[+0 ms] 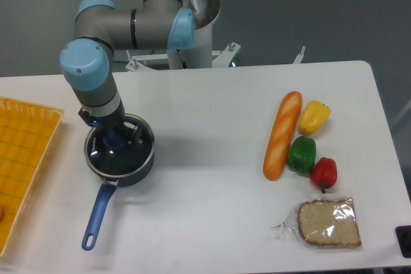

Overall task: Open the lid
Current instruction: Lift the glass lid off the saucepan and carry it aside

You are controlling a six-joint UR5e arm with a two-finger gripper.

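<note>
Camera: one lid (122, 149), one pincer (114, 140), three peppers (302, 153).

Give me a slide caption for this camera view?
Robot arm's tool at the blue knob of the glass lid on a saucepan; bread and peppers lie aside.

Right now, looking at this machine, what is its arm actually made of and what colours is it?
The arm is built of shiny silver-grey metal tubes linked by bulky rounded joints with light blue caps. It rises from a pale base at the back of the white table. At its end sits a small dark gripper, black with bluish tints; its fingers are too small and dark to make out clearly.
</note>
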